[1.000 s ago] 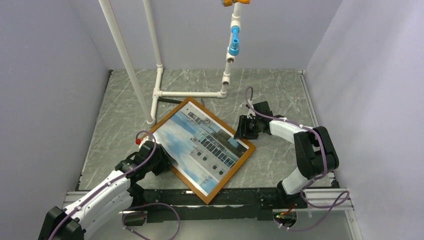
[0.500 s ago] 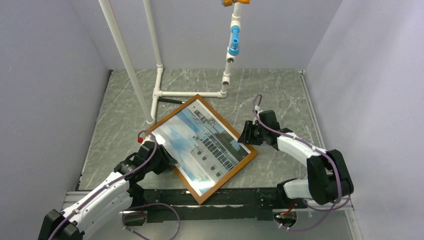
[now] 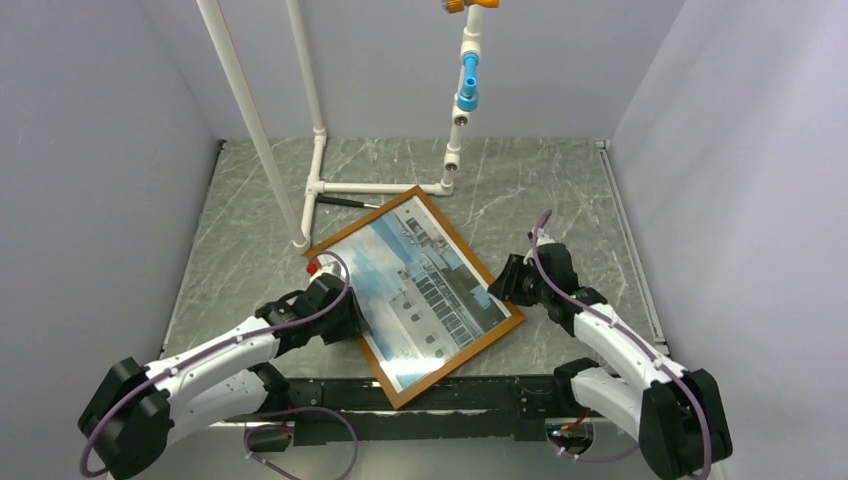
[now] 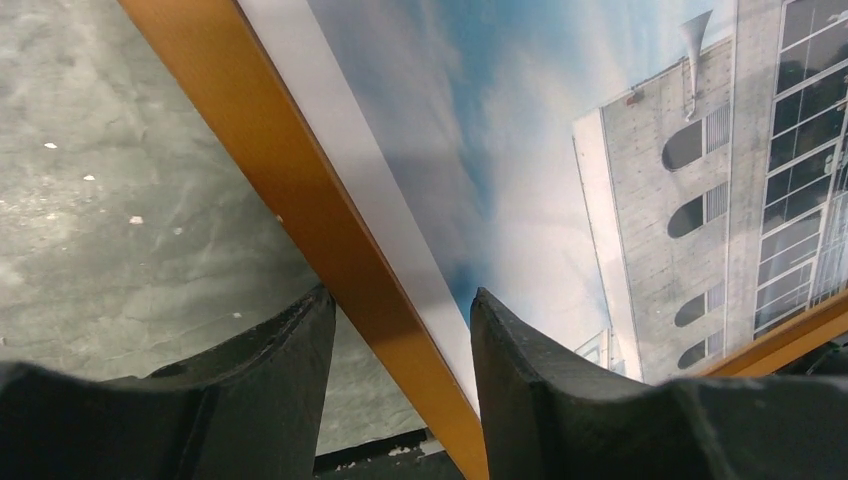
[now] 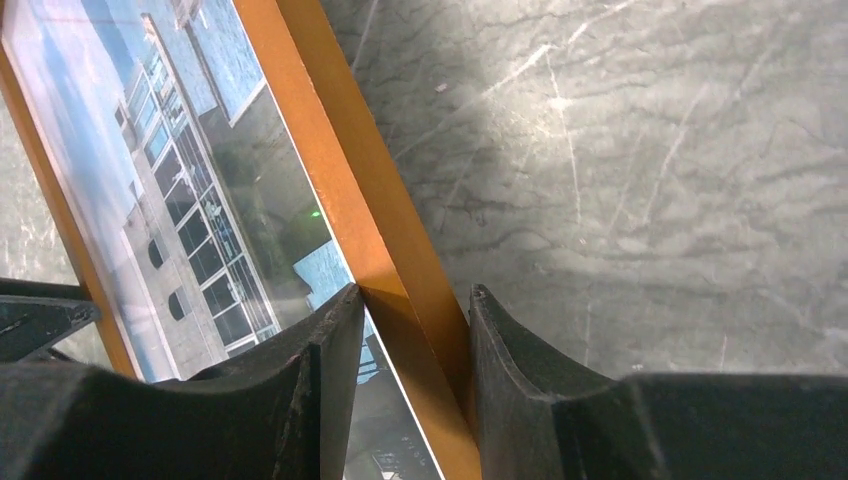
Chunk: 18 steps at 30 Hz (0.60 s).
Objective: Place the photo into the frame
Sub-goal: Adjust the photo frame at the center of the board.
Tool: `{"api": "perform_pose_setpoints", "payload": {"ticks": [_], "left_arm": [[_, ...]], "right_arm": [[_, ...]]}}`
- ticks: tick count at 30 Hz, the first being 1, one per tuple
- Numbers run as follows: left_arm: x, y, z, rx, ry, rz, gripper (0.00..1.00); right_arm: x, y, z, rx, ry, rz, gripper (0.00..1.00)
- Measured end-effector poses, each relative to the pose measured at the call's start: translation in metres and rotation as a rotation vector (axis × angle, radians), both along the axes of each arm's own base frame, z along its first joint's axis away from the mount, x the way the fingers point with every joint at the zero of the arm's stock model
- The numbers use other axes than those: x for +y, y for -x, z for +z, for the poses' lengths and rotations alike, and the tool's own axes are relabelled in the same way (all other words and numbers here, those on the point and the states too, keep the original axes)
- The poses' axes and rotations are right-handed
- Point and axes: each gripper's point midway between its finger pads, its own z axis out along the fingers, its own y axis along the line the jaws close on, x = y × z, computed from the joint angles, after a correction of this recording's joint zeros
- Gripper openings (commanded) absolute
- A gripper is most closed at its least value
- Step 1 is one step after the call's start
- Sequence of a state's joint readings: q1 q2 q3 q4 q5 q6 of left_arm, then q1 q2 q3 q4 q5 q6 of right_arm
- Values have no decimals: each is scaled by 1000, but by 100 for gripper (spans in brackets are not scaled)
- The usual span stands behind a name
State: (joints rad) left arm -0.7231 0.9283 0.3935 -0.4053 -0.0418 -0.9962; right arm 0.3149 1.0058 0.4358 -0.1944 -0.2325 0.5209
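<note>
The photo (image 3: 420, 285), a white building under blue sky, lies face up inside the frame (image 5: 345, 200). On the left side its white edge sits right beside the orange-brown wood. The frame lies slanted on the table (image 3: 560, 190), near the middle. Its near corner is over the black bar (image 3: 500, 400) where the arms are bolted.

The right gripper (image 5: 414, 292) has one finger on each side of the frame's right rail. Both fingers touch the wood, so it looks like it is pinching the rail. The left gripper (image 4: 400, 298) also has a finger on each side of its rail, one outside the frame and one over the photo's white edge. The pictures do not show if it squeezes or only stands there.

Some things could go wrong. If one arm pulls harder than the other, the frame could twist and the photo could slide out of place. The finger over the photo could scratch or bend the shiny print. The near corner could catch on the black bar. The far corner is close to the white pipes (image 3: 370, 187) and could bump them.

The table looks like grey-green stone with pale streaks. Plain pale walls (image 3: 90, 150) stand on three sides.
</note>
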Motion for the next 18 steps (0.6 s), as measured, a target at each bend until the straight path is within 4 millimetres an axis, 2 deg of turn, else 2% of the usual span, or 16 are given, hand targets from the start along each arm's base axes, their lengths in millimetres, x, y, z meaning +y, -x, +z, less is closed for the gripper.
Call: {"api": "perform_pose_setpoints", "payload": {"ticks": [3, 11, 18], "left_arm": [[-5, 0, 1, 0, -26, -33, 55], [2, -14, 2, -38, -180, -60, 56], [-1, -19, 0, -39, -249, -109, 57]], "right_arm": [[-5, 7, 1, -14, -8, -31, 38], [0, 76, -17, 194, -98, -26, 38], [3, 113, -26, 306, -148, -7, 41]]}}
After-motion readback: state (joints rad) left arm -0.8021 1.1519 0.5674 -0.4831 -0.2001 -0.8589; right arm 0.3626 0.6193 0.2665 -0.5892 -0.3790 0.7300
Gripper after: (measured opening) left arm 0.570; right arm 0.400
